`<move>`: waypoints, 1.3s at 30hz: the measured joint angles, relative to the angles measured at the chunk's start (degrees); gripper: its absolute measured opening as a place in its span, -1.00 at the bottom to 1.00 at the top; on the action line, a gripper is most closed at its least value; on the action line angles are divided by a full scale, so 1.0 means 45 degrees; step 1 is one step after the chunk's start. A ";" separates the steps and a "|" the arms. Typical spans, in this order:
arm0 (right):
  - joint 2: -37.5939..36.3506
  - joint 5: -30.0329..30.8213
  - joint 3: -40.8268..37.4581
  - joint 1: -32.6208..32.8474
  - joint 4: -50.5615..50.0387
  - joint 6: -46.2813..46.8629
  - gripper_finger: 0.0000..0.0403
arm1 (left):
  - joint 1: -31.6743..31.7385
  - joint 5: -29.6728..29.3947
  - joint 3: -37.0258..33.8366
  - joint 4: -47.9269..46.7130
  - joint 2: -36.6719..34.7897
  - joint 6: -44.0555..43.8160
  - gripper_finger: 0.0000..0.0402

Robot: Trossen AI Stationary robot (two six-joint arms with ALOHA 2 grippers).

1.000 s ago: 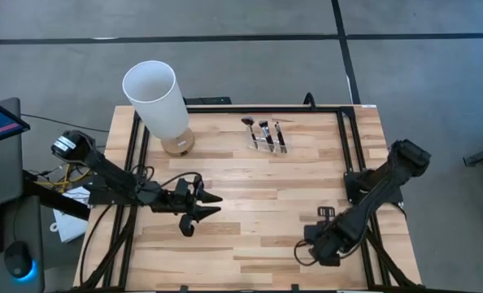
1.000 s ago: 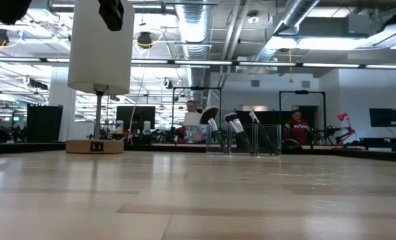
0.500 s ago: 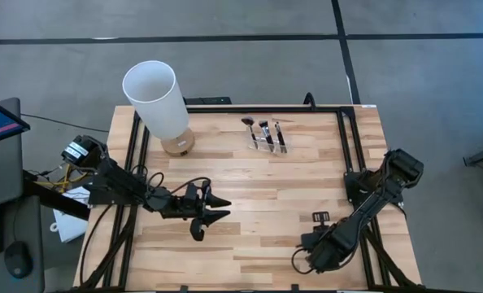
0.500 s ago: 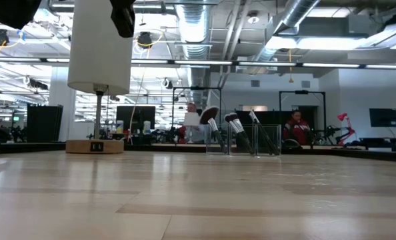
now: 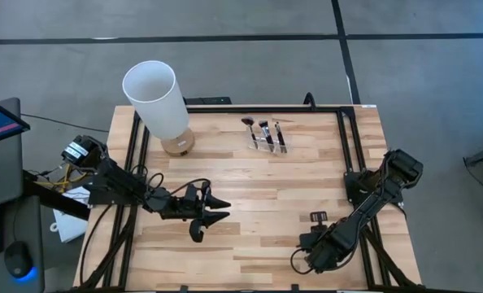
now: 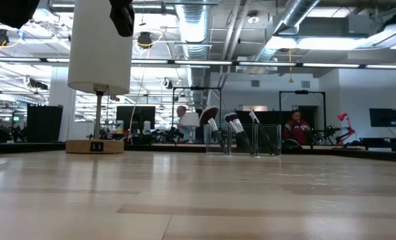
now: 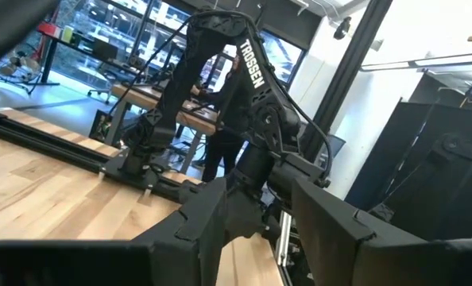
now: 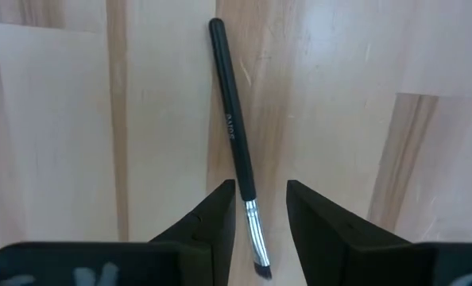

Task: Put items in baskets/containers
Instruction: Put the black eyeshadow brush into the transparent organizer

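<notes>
Our left end effector [image 5: 213, 208] hovers open and empty over the desk [image 5: 306, 179]; our right end effector [image 8: 256, 210] straddles, unclosed, a loose brush [image 8: 234, 135] (light, stiff, slippery), best gripped mid-handle. The clear holder [image 5: 264, 140] stands far off.

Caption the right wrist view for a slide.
Right pincer, open, straddles a dark-handled makeup brush lying flat on the wooden table.
</notes>
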 joint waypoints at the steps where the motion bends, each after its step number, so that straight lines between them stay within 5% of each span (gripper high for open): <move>1: 0.0000 0.0000 0.0000 0.0004 -0.0014 -0.0013 -0.47 | -0.0005 0.0001 0.0000 -0.0004 0.0000 0.0000 -0.29; 28: -0.0005 -0.0668 -0.0729 0.0014 0.0574 -0.0261 -0.47 | -0.0073 0.0001 0.0005 -0.0049 0.0000 -0.0039 -0.29; 39: -0.0016 -0.0676 -0.1150 0.0004 0.1081 -0.0140 -0.68 | -0.0079 0.0005 0.0002 -0.0049 -0.0005 -0.0146 -0.29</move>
